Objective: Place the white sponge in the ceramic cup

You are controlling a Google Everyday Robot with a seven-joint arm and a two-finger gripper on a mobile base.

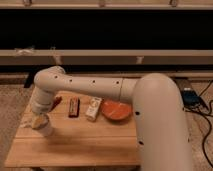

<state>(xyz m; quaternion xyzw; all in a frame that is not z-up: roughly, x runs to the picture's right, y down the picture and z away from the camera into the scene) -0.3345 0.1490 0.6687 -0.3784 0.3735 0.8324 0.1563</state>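
The arm (90, 87) reaches from the right of the camera view across the back of the wooden worktop (85, 147) and bends downward at its far left joint. The gripper (37, 117) hangs at the left end of the worktop, directly over the ceramic cup (45, 131) and very close to its rim. Whether the gripper is open or closed cannot be told. The cup stands upright near the left edge of the worktop. The white sponge (40, 121) shows as a cream block at the mouth of the cup, resting in the rim; how deep it sits cannot be told. Behind the cup, a red item (55, 103) is partly hidden by the arm. To its right lie, in order, a dark brown bar (74, 107), a white carton (93, 108) and an orange bowl (116, 110), each apart from the cup. Cables (206, 125) lie on the floor to the right.
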